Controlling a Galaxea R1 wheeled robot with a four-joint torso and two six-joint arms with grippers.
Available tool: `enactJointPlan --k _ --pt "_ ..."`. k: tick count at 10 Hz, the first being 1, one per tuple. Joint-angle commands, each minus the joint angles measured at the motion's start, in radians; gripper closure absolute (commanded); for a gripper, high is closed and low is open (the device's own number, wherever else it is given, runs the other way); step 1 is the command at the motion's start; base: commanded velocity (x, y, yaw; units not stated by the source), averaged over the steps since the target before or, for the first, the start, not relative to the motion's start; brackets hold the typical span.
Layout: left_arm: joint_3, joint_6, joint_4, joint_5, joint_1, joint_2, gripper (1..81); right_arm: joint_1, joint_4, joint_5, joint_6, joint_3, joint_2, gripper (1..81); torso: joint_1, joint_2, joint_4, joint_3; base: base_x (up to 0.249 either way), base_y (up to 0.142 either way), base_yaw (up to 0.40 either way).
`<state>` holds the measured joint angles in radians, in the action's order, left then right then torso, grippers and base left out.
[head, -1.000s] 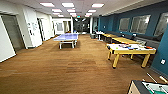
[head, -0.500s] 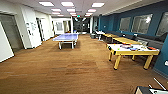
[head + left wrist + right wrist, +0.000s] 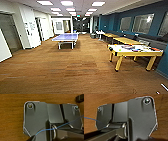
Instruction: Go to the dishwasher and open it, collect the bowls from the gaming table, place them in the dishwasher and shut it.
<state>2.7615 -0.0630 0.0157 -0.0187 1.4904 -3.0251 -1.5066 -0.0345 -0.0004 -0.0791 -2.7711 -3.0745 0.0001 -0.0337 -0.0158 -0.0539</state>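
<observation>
A: Where is the gaming table (image 3: 135, 51) sitting?

B: It is standing on the wood floor (image 3: 75, 72) to the right in the head view, close against the blue wall (image 3: 150, 22). White top, yellow sides and legs, with a dark slot at the near end.

A: Is anything lying on it?

B: A few small coloured things (image 3: 132, 47) are resting on the top, red, blue and pinkish, but they are too blurred to name.

A: What is standing around the gaming table?

B: Behind it, further along the same wall, a row of yellow tables (image 3: 125, 40) is running back. Well apart from it, out in the middle of the room, a blue ping-pong table (image 3: 65, 38) is standing. Across the room from it a white wall (image 3: 27, 27) is carrying some sheets of paper (image 3: 29, 25).

A: Any writing to read there?

B: The sheets are showing as blurs, so no words are coming through. A small green light (image 3: 78, 15) is glowing at the ceiling at the far end, also unreadable.

A: How are the grippers standing?

B: I cannot tell for either one. The left wrist view is showing the robot's dark plate over the floor (image 3: 11, 119), with a thin blue wire (image 3: 60, 126) crossing it. The right wrist view is showing the same kind of plate above the floor (image 3: 109, 99), with a blue wire (image 3: 91, 118) at one side.
</observation>
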Motion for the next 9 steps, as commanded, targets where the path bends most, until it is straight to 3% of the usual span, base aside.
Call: enactJointPlan --k 1,9 --pt "0.001 0.002 -0.003 0.054 -0.052 0.0 1.0 0.058 -0.002 -0.055 -0.001 -0.002 0.003 1.0 0.0 0.0 0.0 0.0 0.201 0.0 0.0" --pt "0.001 0.002 -0.002 0.052 -0.054 -0.011 1.0 0.056 -0.002 -0.056 -0.001 -0.001 0.009 1.0 0.0 0.0 0.0 0.0 0.201 0.0 0.0"
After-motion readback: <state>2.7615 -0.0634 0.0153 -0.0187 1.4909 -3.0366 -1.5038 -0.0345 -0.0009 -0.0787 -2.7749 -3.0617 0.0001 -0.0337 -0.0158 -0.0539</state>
